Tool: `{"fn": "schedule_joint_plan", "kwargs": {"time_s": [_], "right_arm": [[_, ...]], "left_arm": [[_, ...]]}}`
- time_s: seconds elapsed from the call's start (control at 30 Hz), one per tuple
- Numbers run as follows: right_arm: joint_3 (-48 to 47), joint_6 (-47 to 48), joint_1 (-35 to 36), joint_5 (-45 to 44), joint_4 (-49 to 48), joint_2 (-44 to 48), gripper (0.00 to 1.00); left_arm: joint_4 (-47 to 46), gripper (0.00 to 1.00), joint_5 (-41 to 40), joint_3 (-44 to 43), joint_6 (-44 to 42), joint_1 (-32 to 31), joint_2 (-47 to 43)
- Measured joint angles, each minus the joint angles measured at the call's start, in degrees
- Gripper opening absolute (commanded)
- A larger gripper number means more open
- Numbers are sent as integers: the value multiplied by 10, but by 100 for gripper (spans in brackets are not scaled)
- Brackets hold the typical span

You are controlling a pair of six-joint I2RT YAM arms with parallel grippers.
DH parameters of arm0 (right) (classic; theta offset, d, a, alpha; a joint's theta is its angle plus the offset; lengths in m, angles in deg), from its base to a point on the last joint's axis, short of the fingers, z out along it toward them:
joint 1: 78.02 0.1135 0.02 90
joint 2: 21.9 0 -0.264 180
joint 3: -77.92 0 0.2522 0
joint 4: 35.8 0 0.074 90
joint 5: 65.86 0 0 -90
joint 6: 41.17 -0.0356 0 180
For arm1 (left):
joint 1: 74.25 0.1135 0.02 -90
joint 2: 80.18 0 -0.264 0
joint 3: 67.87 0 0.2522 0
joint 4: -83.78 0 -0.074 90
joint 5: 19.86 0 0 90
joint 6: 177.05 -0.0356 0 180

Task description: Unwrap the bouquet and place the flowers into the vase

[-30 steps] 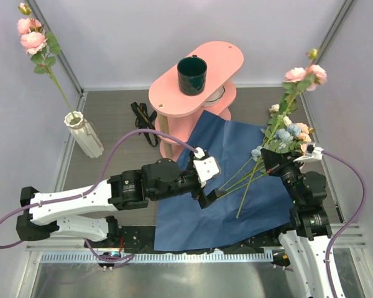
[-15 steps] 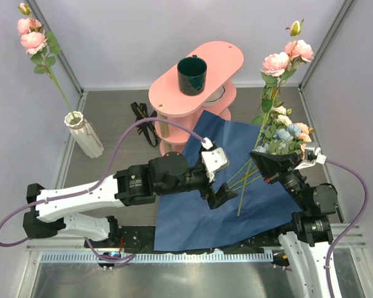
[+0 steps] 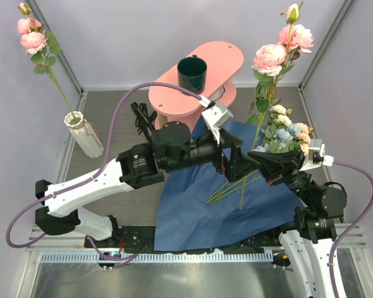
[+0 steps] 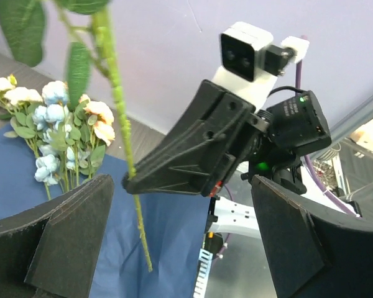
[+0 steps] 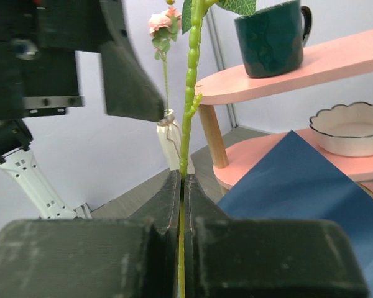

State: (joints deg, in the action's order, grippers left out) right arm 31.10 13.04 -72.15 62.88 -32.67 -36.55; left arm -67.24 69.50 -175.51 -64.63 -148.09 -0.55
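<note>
A: R gripper (image 5: 182, 186)?
B: Clamped on 1 flower stem (image 5: 188, 93), held upright at approx 3 o'clock in the top view. That stem carries 2 open pink blooms + 1 bud on top.
A: L gripper (image 4: 180, 248)?
B: Jaws spread wide, nothing in them, just beside the R one on its 9 o'clock side. Its wrist cam shows the stem's lower end between its fingers, neither closed on it.
A: Vase (image 3: 84, 133)?
B: 1 vase, at 9 o'clock, w/ 1 pink-bloomed stem (image 3: 32, 40) standing in it.
A: Rest of the bouquet?
B: Blue paper (image 3: 193, 211) lies spread at center. Loose flowers (image 3: 286, 133) lie on it, heads by the R gripper, stems pointing to 8 o'clock; maybe 3–4, they overlap. 1 black ribbon (image 3: 140, 118) at 11. 1 green mug (image 3: 192, 74) atop the pink shelf (image 3: 224, 59) at 12, 1 bowl (image 5: 354, 127) on the lower tier.
</note>
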Motion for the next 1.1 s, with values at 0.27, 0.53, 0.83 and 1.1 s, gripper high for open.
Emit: {"fn": "schedule_joint_plan", "kwargs": {"time_s": [0.27,0.53,0.83,1.1], "right_arm": [[-1,-38,0,44,-55,-4,1],[2,-54,0,78,-70,-7,1],[5,-54,0,97,-70,-13,1],[8,-53,0,108,-72,-15,1]], "left_arm": [[-31,84,97,14,103,95,10],[-50,58,163,7,119,109,24],[-60,35,201,5,127,108,47],[-79,15,202,5,127,108,46]]}}
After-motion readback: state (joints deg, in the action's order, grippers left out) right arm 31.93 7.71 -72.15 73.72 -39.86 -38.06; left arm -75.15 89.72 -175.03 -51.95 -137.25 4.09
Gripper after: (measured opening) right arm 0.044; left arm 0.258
